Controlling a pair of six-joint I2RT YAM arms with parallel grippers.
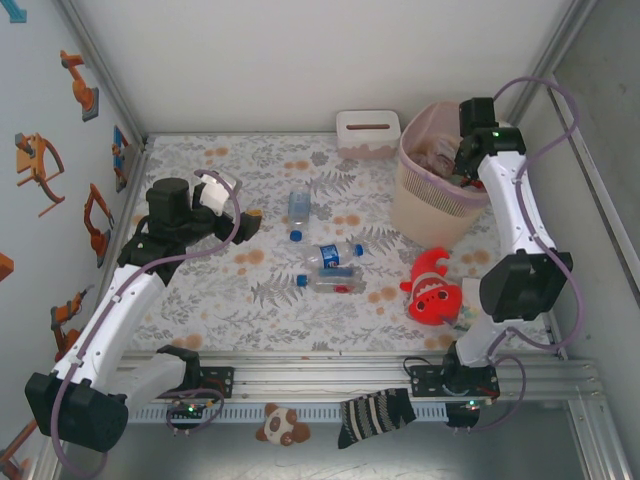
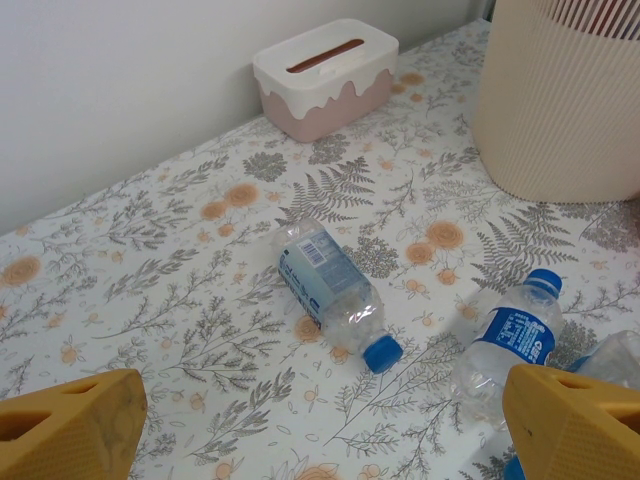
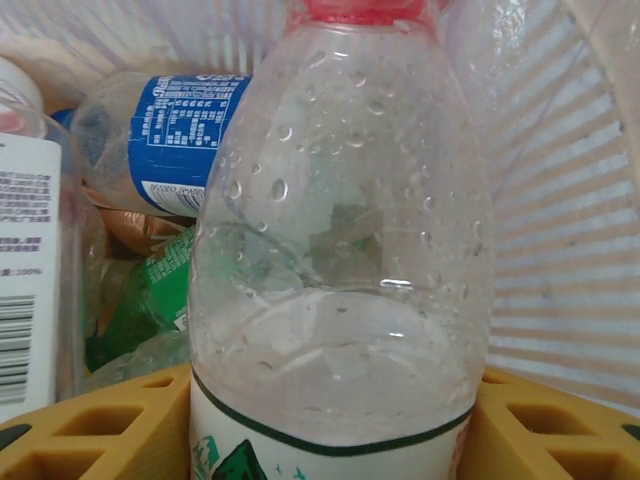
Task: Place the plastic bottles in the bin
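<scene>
My right gripper (image 3: 330,430) is shut on a clear red-capped plastic bottle (image 3: 340,230) with a white and green label, its yellow fingers (image 3: 90,425) pressed to both sides. It hangs inside the pink-beige lattice bin (image 3: 560,250), over several bottles lying there, one blue-labelled (image 3: 185,125), one green (image 3: 150,290). From above, the right gripper (image 1: 465,158) sits over the bin (image 1: 425,200). On the table lie three bottles: a blue-capped one (image 2: 330,285) (image 1: 299,207), a blue-labelled one (image 2: 510,335) (image 1: 335,255) and a clear one (image 1: 335,282). My left gripper (image 2: 320,440) (image 1: 246,226) hovers open above the mat, short of them.
A white and pink tissue box (image 2: 325,75) (image 1: 368,130) stands at the back wall beside the bin (image 2: 560,110). A red clownfish plush (image 1: 432,290) lies near the right arm's base. Walls close the left, back and right sides.
</scene>
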